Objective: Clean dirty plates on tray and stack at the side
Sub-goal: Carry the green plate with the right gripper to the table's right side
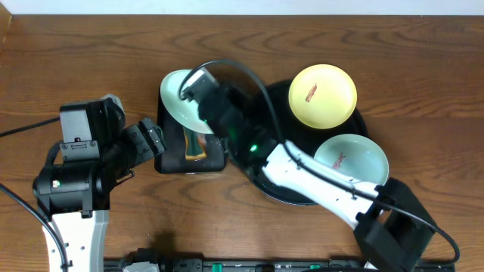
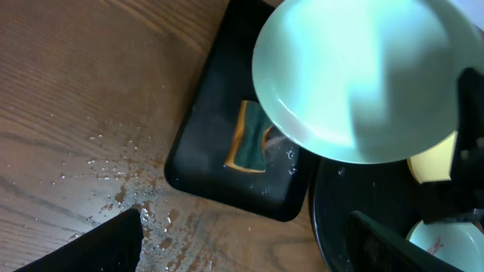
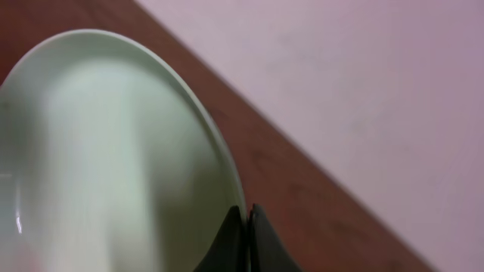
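My right gripper (image 1: 198,100) is shut on the rim of a mint-blue plate (image 1: 178,100) and holds it tilted above the small rectangular black tray (image 1: 169,160). In the right wrist view the fingers (image 3: 246,215) pinch the plate's edge (image 3: 106,151). The plate fills the upper right of the left wrist view (image 2: 355,75). A pale yellow plate (image 1: 323,95) and a second mint-blue plate (image 1: 355,159), both with a reddish smear, lie on the large round black tray (image 1: 281,195). My left gripper (image 1: 155,141) is open and empty at the small tray's left edge.
A green and yellow sponge (image 2: 251,137) lies in the small rectangular tray (image 2: 219,91). Water drops (image 2: 128,177) wet the wood beside it. The small tray's rim (image 2: 321,227) sits just right of the left gripper (image 2: 242,245).
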You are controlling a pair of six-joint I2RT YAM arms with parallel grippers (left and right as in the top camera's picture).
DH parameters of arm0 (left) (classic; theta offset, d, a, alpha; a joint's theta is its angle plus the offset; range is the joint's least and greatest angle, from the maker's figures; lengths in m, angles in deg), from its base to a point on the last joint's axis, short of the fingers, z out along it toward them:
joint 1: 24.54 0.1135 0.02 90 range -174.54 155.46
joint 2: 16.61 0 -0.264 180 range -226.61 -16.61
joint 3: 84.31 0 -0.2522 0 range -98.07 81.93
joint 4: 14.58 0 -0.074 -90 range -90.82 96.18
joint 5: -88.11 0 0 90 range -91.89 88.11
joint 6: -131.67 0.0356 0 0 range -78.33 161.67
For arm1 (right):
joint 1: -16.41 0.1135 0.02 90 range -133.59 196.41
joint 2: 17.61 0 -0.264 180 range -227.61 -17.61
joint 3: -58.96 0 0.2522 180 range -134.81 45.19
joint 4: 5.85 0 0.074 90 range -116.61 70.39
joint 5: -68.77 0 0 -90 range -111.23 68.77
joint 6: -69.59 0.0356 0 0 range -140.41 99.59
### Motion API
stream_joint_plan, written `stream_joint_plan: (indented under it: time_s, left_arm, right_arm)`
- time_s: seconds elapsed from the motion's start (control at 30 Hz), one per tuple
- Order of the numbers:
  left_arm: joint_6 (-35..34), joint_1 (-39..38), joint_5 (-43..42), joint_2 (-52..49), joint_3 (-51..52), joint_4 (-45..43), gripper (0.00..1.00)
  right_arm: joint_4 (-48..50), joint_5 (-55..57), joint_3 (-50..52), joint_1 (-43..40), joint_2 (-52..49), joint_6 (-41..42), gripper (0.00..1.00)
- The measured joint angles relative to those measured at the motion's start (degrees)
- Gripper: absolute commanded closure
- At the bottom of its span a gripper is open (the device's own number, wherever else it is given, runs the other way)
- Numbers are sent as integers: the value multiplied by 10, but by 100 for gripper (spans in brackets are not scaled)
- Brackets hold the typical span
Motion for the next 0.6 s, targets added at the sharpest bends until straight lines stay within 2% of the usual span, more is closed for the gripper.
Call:
stream_joint_plan:
  time_s: [0.27, 0.6]
  left_arm:
    - [0, 0, 0, 0, 0, 0, 14]
    - [0, 0, 0, 0, 0, 0, 14]
  right_arm:
    - [66, 136, 0, 50, 0, -94, 99]
    - [95, 179, 0, 53, 0, -127, 99]
